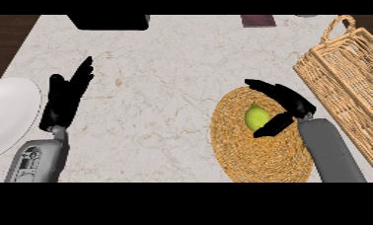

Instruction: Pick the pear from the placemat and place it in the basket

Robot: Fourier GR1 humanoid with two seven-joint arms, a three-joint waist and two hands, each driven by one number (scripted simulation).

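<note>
Head view. The pear (256, 117) lies on the round woven placemat (247, 157), in its upper middle part, on the counter (167, 81) before the robot. The basket (341, 78) stands just beside the placemat at the right, and nothing shows inside it. The right hand (295, 103) comes in from the lower right and is set about the pear. Its fingers (264, 87) arch over the far side of the fruit with a gap between, and its thumb (275, 126) lies close against the near right side. The hand is partly open, cupped round the pear but not closed on it, and the fruit rests on the mat. The left hand (65, 100) rests open, fingers up, at the left of the counter, holding nothing, near a white plate (15, 110) at the left edge. Progress, as judged: the reach appears complete, while the grasp, the lift, the carry to the right and the release into the basket are all left to do. Orientation: the pear's long axis appears to run roughly away from the robot, up and down in the view, the narrower end pointing to the far side and the broad end toward the thumb. Fingers and thumb thus bracket it along this axis.
</note>
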